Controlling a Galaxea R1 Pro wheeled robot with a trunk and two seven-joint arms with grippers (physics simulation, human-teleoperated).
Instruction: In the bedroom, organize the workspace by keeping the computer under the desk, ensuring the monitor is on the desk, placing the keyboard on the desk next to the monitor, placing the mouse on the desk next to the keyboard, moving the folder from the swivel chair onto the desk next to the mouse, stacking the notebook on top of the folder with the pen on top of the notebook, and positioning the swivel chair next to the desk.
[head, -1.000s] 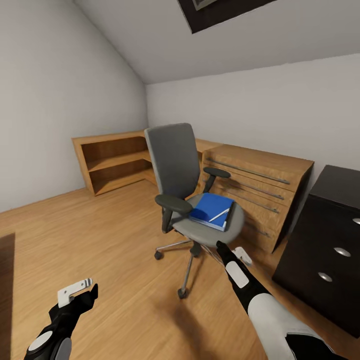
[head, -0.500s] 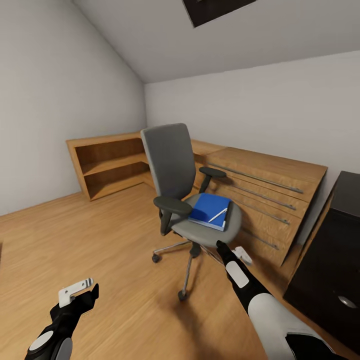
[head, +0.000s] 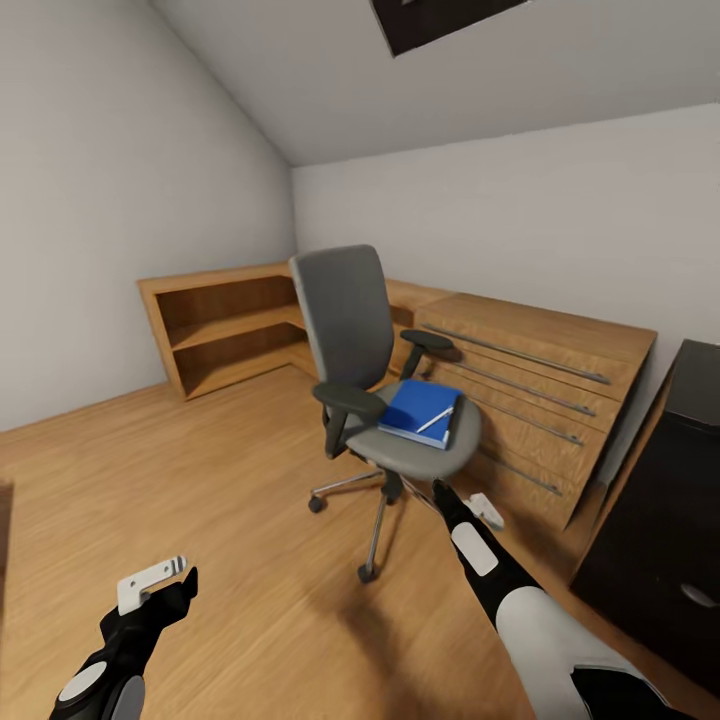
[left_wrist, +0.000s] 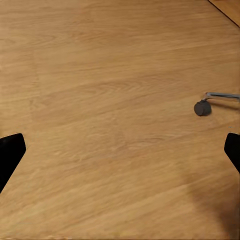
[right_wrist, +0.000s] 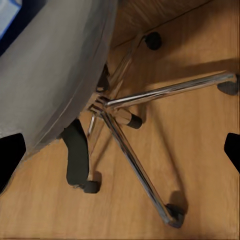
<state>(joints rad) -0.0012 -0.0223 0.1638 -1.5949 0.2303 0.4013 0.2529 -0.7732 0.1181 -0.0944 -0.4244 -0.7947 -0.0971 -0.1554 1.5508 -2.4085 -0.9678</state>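
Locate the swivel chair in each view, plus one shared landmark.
Head view: swivel chair at centre, in front of the oak cabinet.
Left wrist view: one castor and a chrome leg tip at the edge.
Right wrist view: seat underside and chrome base.
Shared landmark: light wood floor.

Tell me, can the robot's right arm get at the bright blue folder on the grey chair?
Probably yes: the right tool hangs open just below the grey padded seat, and nothing stands between it and the bright blue folder; it must rise first.
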